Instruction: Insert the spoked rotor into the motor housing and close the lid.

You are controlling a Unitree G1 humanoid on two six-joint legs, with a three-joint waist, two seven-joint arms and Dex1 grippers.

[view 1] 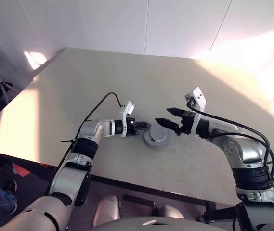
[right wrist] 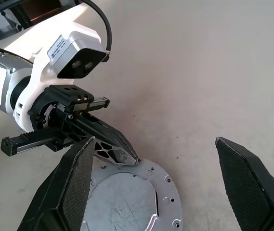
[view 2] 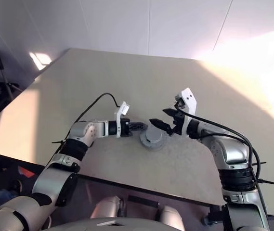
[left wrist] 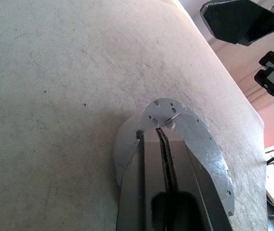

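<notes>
Lid (view 1: 157, 136), flat silvery disc, under shut left jaws; right jaws gape above

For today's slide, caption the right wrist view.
Open right claw above the lid; shut left claw resting on its rim.

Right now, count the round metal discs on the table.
1: a grey disc lies on top of the motor housing between both grippers, with the shut left gripper at its edge. Other parts may be hidden beneath it.

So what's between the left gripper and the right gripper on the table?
The grey lid lies there, on top of the motor housing; the shut left gripper is at its rim, as both eye views show.
</notes>
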